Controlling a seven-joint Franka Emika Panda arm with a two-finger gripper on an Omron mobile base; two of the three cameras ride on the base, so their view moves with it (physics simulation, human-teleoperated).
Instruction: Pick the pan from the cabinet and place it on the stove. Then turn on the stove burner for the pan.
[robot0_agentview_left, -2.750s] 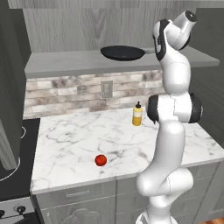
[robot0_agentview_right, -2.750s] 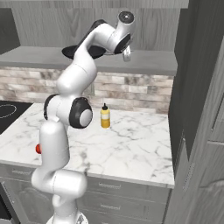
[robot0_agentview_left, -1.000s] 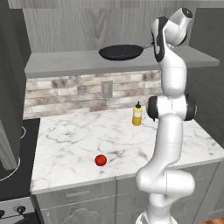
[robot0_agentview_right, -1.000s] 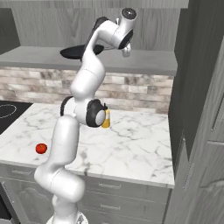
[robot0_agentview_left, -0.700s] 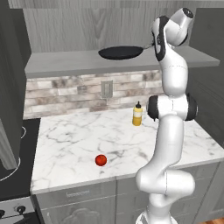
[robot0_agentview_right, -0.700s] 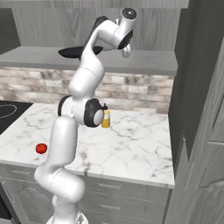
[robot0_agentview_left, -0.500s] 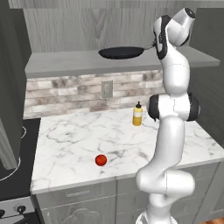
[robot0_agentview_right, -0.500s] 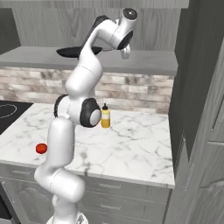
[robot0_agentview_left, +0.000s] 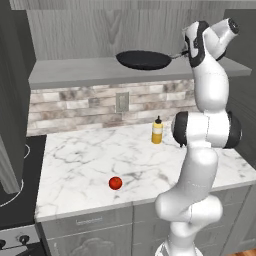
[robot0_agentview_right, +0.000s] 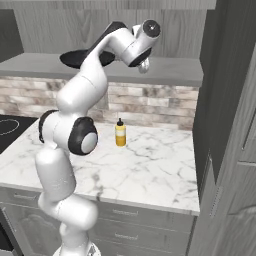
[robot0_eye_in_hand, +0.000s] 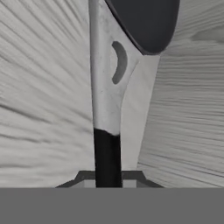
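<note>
Left base view ran from the stove (robot0_agentview_left: 15, 190) at the far left, past a tomato (robot0_agentview_left: 115, 183) and a yellow bottle (robot0_agentview_left: 157, 131) on the counter (robot0_agentview_left: 85, 160), to the pan (robot0_agentview_left: 144, 60) held just above the cabinet (robot0_agentview_left: 75, 75) shelf. The gripper (robot0_eye_in_hand: 107, 175) pinched its handle. Carrying to the stove and turning the knob were both left.

I am looking over everything before me and I am finding no readable text, label, brand, number or sign on anything.
</note>
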